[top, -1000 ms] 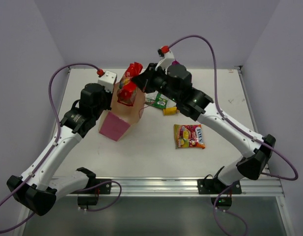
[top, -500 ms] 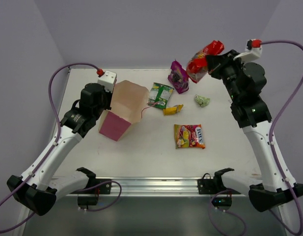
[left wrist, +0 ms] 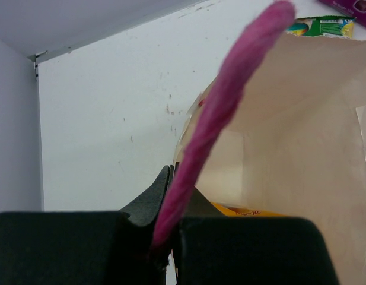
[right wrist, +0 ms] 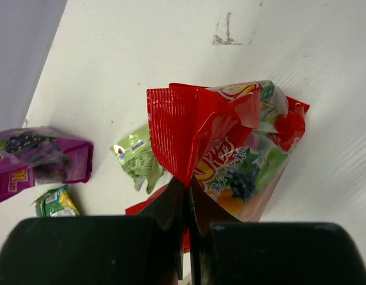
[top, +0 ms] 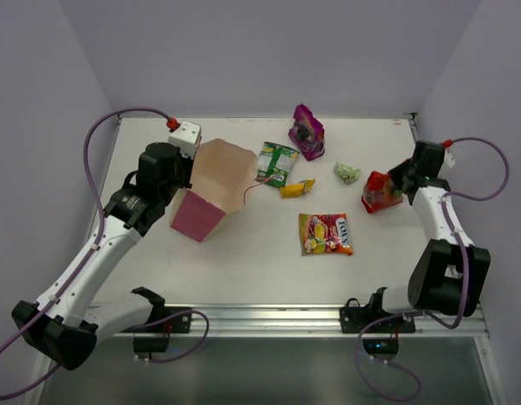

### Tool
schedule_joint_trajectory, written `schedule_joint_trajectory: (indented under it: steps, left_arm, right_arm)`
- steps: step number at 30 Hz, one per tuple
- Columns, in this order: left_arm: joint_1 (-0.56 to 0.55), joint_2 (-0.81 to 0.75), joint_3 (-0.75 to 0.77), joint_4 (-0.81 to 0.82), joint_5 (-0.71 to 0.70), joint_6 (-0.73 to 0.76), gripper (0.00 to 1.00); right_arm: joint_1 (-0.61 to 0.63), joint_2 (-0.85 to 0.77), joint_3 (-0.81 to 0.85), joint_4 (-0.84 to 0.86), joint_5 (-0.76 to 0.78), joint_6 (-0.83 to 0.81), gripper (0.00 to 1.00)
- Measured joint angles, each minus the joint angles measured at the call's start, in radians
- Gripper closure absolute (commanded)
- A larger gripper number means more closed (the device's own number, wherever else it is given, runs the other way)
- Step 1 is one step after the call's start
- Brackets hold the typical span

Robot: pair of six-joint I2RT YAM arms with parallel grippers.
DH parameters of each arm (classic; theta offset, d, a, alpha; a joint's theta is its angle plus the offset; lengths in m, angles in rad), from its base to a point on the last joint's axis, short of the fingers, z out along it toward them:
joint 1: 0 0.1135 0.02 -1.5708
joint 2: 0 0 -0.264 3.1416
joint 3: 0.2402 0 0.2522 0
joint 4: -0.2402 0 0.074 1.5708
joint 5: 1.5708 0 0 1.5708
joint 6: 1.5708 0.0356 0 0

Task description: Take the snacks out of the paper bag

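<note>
Glossy red foil snack packet (top: 380,192) now lowered onto the white table (top: 260,253), far right, not yet released.
The right gripper (right wrist: 185,185), pinched on its crimped seam, has brought it down from mid-air. The left gripper (left wrist: 174,202) clamps the twisted pink cord handle (left wrist: 230,95) of the beige paper bag (top: 218,177); an orange packet (left wrist: 242,209) seemingly remains inside.

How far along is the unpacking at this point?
Done: five snacks lie on the table, namely the green packet, purple packet, yellow packet, pale green piece and candy bag. In hand: the right gripper grips the red packet, out of the bag; the left gripper pinches the paper bag's pink handle. Left: an orange packet inside the bag.
</note>
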Motion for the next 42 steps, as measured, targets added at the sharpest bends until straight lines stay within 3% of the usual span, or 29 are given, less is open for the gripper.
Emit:
schedule_joint_trajectory:
  steps: [2, 3, 5, 6, 9, 12, 15, 19, 23, 33, 36, 42]
  left_arm:
    - [0.0, 0.0, 0.0, 0.001, 0.002, 0.0, 1.0]
    - [0.0, 0.0, 0.0, 0.001, 0.002, 0.0, 1.0]
    - [0.0, 0.0, 0.0, 0.001, 0.002, 0.0, 1.0]
    - [0.0, 0.0, 0.0, 0.001, 0.002, 0.0, 1.0]
    - [0.0, 0.0, 0.0, 0.001, 0.003, 0.0, 1.0]
    - [0.0, 0.0, 0.0, 0.002, 0.008, 0.0, 1.0]
    - [0.0, 0.0, 0.0, 0.004, 0.018, 0.005, 1.0]
    - [0.0, 0.0, 0.0, 0.008, 0.027, 0.011, 1.0]
    - [0.0, 0.0, 0.0, 0.01, 0.044, 0.014, 1.0]
    - [0.0, -0.014, -0.01, 0.031, 0.135, 0.038, 1.0]
    - [0.0, -0.014, -0.013, 0.032, 0.146, 0.037, 1.0]
    - [0.0, -0.023, -0.016, 0.035, 0.162, 0.033, 1.0]
  right_arm:
    - [-0.02, 0.031, -0.018, 0.008, -0.001, 0.019, 1.0]
    - [-0.026, 0.039, -0.019, 0.024, -0.004, 0.029, 0.84]
    - [-0.031, 0.04, -0.019, 0.037, -0.008, 0.042, 0.64]
    - [-0.031, 0.038, -0.019, 0.04, -0.009, 0.047, 0.45]
    - [-0.029, 0.021, -0.017, 0.026, -0.015, 0.036, 0.23]
    - [-0.01, -0.062, -0.015, -0.013, -0.03, 0.008, 0.15]
    - [0.072, -0.175, 0.02, -0.034, -0.039, -0.041, 0.15]
    - [0.303, -0.296, 0.092, 0.002, -0.068, -0.14, 0.15]
    - [0.502, -0.317, 0.136, 0.068, -0.228, -0.267, 0.16]
    - [0.953, 0.05, 0.498, 0.004, -0.451, -0.584, 0.25]
    - [1.022, 0.148, 0.573, -0.004, -0.473, -0.625, 0.29]
    - [1.079, 0.279, 0.526, 0.016, -0.475, -0.634, 0.32]
